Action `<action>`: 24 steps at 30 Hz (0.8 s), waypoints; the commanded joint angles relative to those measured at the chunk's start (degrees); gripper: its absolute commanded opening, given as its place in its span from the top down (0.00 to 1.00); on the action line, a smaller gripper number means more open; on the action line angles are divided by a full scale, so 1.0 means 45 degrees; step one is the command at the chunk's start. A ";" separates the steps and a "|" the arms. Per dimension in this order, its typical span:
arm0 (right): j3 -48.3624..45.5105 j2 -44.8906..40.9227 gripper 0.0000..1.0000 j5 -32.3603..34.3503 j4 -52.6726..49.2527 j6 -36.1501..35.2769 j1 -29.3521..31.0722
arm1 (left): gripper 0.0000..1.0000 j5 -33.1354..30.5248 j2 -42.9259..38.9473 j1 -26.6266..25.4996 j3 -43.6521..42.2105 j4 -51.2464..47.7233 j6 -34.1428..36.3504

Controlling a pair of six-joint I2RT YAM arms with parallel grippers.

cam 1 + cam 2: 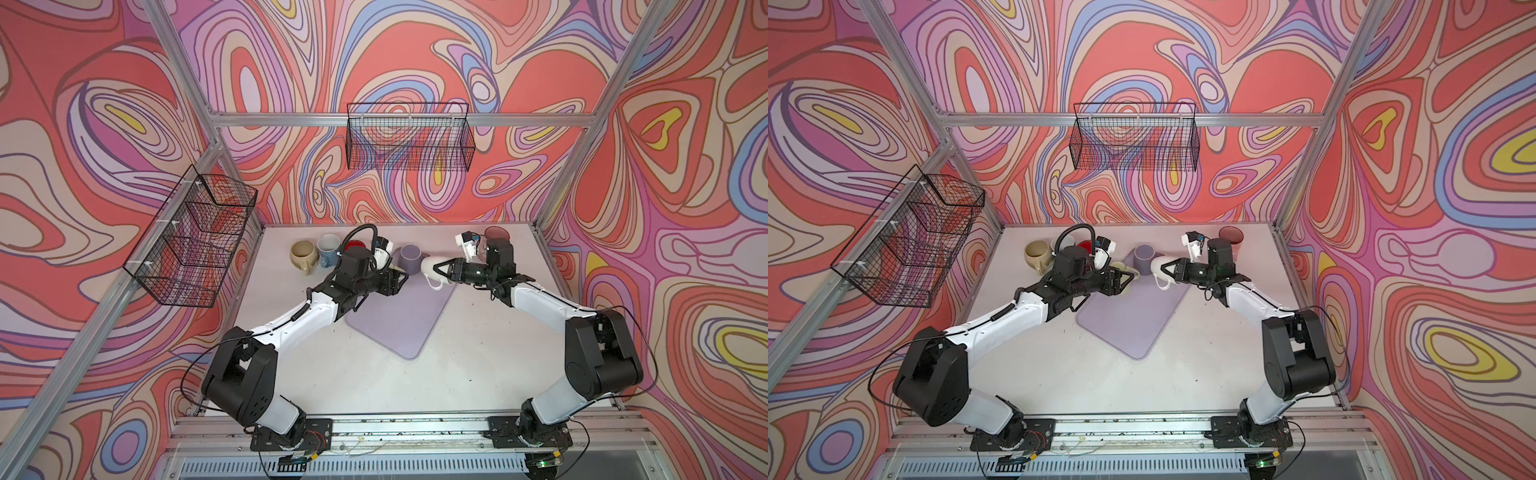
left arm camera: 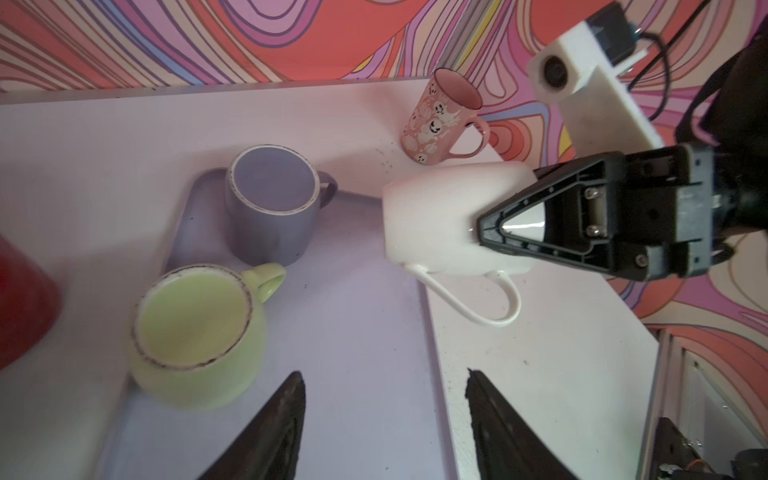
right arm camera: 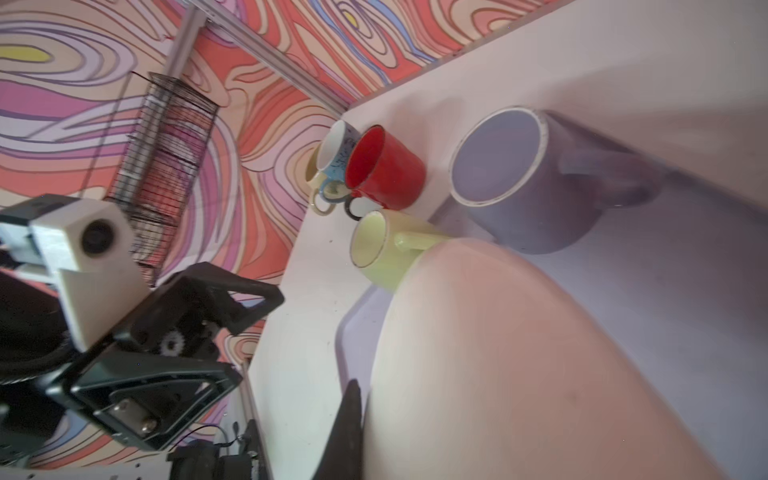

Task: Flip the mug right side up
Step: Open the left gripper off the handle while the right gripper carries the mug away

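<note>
**Two-arm rig with a white mug held on its side at the tray's edge**

On the pink mug [image 2: 440,116], printed ghost faces and pumpkins can be made out; the small lettering among them is too blurred to be read. On the blue mug [image 3: 336,151] a dark pattern is seen, also unreadable.

The right end effector [image 2: 482,226] is clenched on the white mug [image 2: 432,224]. One black finger [image 2: 519,216] is laid along the outside of the wall, and the second finger is hidden. The white mug is held on its side, with its handle turned down toward the surface [image 1: 478,332]. It is held over the back right edge of the lilac tray [image 2: 353,324], just beside the purple mug [image 2: 270,216]. It is carried clear of the surface.

The left end effector [image 2: 384,374] is released, its fingers spread well apart over the tray with nothing between them. It is positioned near the green mug [image 2: 195,332].

The purple mug and the green mug are stood upright on the tray. The red mug [image 3: 386,166], the blue mug and a beige mug [image 1: 303,251] are grouped upright at the back left of the surface, and the pink mug is stood at the back right.
</note>
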 commanded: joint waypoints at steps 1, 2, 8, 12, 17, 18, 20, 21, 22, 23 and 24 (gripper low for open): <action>0.1368 -0.0340 1.00 0.1880 -0.5593 -0.3008 -0.0154 | 0.36 -0.1691 -0.0804 0.0080 0.0727 -0.3153 0.1767; 0.1728 -0.0310 1.00 0.2381 -0.6406 -0.3257 -0.0203 | 0.36 -0.2030 -0.0980 0.0065 0.0897 -0.3708 0.2053; 0.3670 0.0034 1.00 0.5224 -1.0189 -0.4625 -0.0350 | 0.36 -0.3257 -0.2001 0.0080 0.1629 -0.6332 0.4214; 0.4742 0.0542 1.00 0.6856 -1.1883 -0.5193 -0.0446 | 0.36 -0.3168 -0.2606 0.0073 0.0605 -0.5727 0.4614; 0.5691 0.1064 1.00 0.8389 -1.2971 -0.5607 -0.0773 | 0.36 -0.2503 -0.2781 0.0080 0.0116 -0.5548 0.4292; 0.5698 0.1170 1.00 0.8569 -1.2962 -0.5620 -0.0914 | 0.36 -0.2519 -0.2847 0.0070 0.0117 -0.5593 0.4368; 0.5772 0.1505 1.00 0.8683 -1.3028 -0.5597 -0.1401 | 0.36 -0.2745 -0.3061 0.0070 0.0003 -0.5583 0.4488; 0.5800 0.1624 1.00 0.8726 -1.3054 -0.5631 -0.1583 | 0.36 -0.2810 -0.3154 0.0079 -0.0022 -0.5593 0.4503; 0.5824 0.1723 1.00 0.8800 -1.3131 -0.5692 -0.1772 | 0.36 -0.2951 -0.3239 0.0031 -0.0039 -0.5629 0.4538; 0.5900 0.1841 1.00 0.8925 -1.3204 -0.5773 -0.1943 | 0.36 -0.3040 -0.3301 -0.0028 -0.0085 -0.5638 0.4558; 0.5954 0.1929 1.00 0.9041 -1.3266 -0.5872 -0.2093 | 0.36 -0.3137 -0.3341 -0.0065 -0.0145 -0.5612 0.4581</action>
